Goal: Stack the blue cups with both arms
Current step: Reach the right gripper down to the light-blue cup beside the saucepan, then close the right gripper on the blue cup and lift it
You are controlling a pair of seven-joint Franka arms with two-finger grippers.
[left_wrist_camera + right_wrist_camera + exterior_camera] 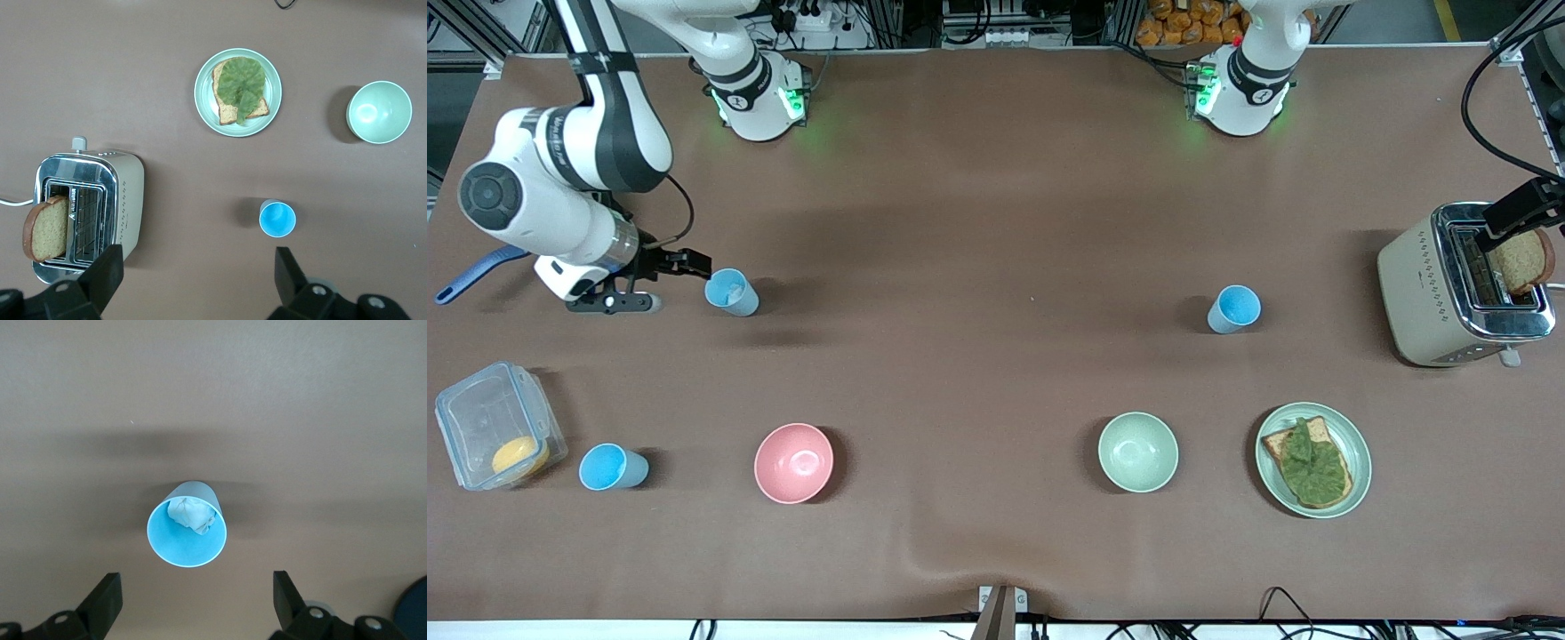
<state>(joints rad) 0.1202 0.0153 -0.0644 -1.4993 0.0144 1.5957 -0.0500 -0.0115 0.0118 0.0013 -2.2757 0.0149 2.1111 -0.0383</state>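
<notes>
Right gripper [685, 264] spread wide and empty, hanging low over the table near the right arm's edge, just beside a blue cup with crumpled paper inside [731, 292]; same cup seen upright between the spread fingers [107, 603] in the right wrist view [187, 533], not touched. Blue-handled tool [476, 273] lying under that arm, toward the table edge. Left gripper [1516, 209] likewise open and holding nothing, up over the toaster [1458, 289] at the left arm's edge, a bread slice [1522, 260] sticking out of a slot. Second blue cup [1234, 309] upright on the table, near the toaster but apart from it, toward the middle. Third blue cup [610, 468] standing near the front corner at the right arm's end, just beside a clear lidded box [494, 425]. Pink bowl [793, 462], pale green bowl [1137, 452] and a plate with lettuce on toast [1313, 460] in a row along the front edge.
</notes>
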